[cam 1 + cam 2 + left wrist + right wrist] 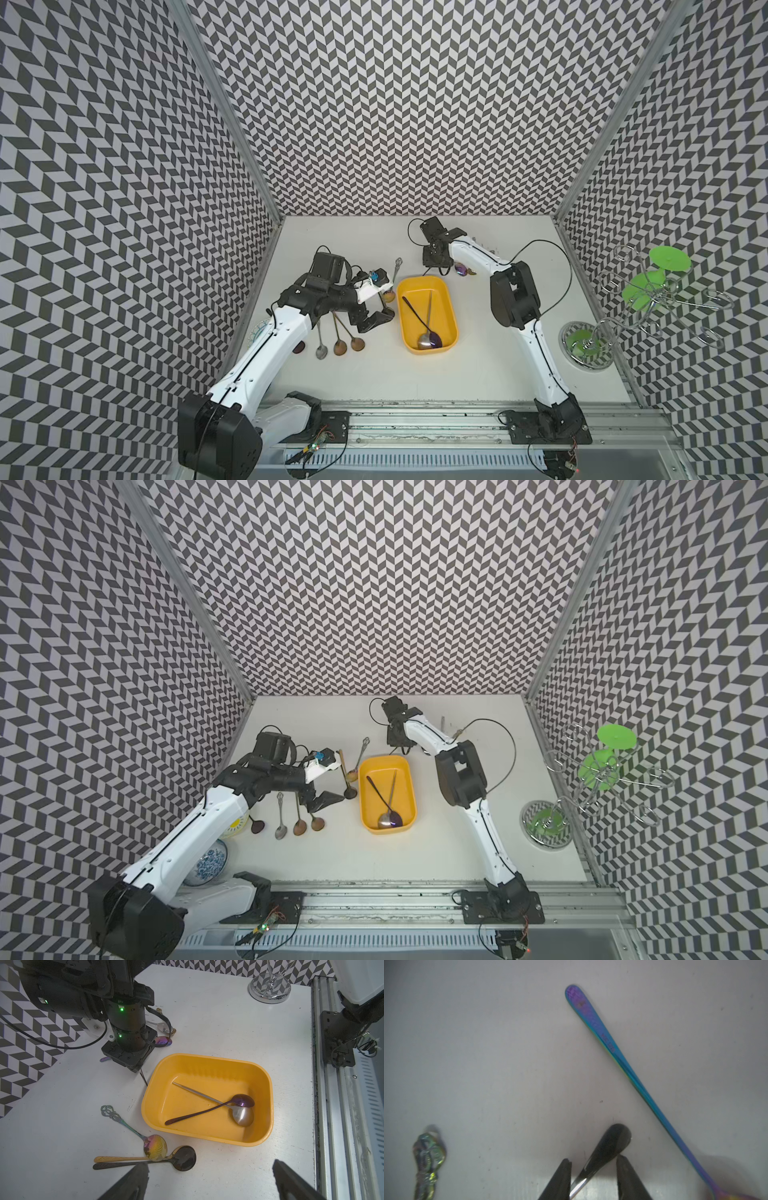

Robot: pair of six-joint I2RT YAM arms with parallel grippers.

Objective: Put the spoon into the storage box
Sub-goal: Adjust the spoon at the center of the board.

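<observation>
**Grasp at the far edge.** The right gripper [593, 1158] is straddling the flared handle end of a dark spoon [610, 1142]. The spoon is lying flat on the white table [488, 1043], just beyond the far edge of the yellow storage box [442, 299]. The fingers are not yet pinching it. The left gripper [209, 1162] is hovering just left of the box, spread wide and empty. The spoon is probably light, rigid and glossy, hence slippery. A hold across its thin handle risks letting the bowl end swing.

Overhead and left-wrist views (close) share storage box [442, 307].
</observation>
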